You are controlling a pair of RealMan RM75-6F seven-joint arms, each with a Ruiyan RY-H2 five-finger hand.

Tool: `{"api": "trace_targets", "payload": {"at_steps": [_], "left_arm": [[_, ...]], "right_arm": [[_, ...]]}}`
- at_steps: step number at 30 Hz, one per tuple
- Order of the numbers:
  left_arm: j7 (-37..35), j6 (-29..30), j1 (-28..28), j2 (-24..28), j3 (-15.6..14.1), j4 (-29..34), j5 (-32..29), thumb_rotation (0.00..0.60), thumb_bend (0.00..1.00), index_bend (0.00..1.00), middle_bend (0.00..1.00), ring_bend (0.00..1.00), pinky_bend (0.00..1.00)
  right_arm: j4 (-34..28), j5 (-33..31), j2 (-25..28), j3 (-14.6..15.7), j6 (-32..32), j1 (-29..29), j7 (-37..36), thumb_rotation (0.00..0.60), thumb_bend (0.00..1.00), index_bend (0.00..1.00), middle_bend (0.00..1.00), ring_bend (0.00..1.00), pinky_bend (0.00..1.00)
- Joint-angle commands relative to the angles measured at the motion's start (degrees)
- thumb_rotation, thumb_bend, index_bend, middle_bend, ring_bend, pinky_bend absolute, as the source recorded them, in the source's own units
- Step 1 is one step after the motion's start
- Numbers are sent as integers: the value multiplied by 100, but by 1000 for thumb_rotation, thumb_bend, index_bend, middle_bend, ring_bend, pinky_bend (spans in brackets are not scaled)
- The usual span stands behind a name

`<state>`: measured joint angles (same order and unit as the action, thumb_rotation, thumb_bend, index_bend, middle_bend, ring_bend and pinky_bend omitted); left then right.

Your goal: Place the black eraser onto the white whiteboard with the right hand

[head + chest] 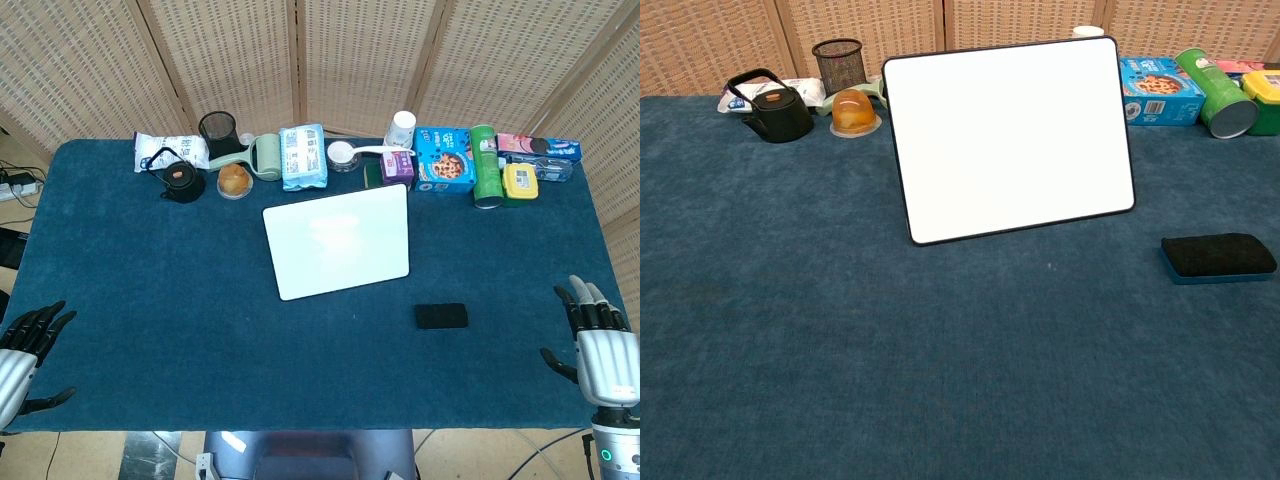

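Note:
The black eraser point(441, 316) point(1218, 256) lies flat on the blue cloth, just right of and nearer than the white whiteboard point(337, 240) point(1010, 135), apart from it. My right hand point(598, 341) hovers at the table's right front edge, fingers spread and empty, well to the right of the eraser. At the left front corner, my left hand point(28, 350) is open too and holds nothing. Neither hand shows in the chest view.
A row of items lines the far edge: black teapot point(180, 178), mesh pen cup point(217, 128), orange jelly cup point(234, 181), wipes pack point(303, 157), blue cookie box point(444, 159), green can point(486, 166), yellow box point(520, 181).

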<state>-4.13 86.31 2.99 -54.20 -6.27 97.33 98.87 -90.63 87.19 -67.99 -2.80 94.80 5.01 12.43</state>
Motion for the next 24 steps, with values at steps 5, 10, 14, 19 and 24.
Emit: {"api": "trace_targets", "payload": {"at_steps": [5, 10, 14, 19, 24], "left_arm": [[114, -15, -12, -31, -10, 30, 11, 600, 70, 0, 0, 0, 51], [208, -6, -20, -45, -6, 84, 18, 600, 69, 0, 0, 0, 50], [274, 42, -50, -82, 11, 76, 3, 600, 69, 0, 0, 0, 51], [386, -78, -15, -100, 7, 89, -38, 600, 70, 0, 0, 0, 50], [271, 37, -52, -75, 36, 81, -61, 600, 70, 0, 0, 0, 50]], "right_arm": [[0, -22, 4, 8, -170, -13, -21, 600, 0, 155, 107, 149, 260], [38, 27, -39, 77, -366, 17, 28, 600, 0, 156, 110, 143, 255], [146, 51, -183, 141, -802, 192, 40, 600, 0, 156, 108, 143, 254], [249, -121, -368, 112, -1572, 551, 145, 600, 0, 156, 120, 143, 255], [151, -589, -580, -98, -2358, 961, 418, 600, 0, 162, 134, 147, 255]]}}
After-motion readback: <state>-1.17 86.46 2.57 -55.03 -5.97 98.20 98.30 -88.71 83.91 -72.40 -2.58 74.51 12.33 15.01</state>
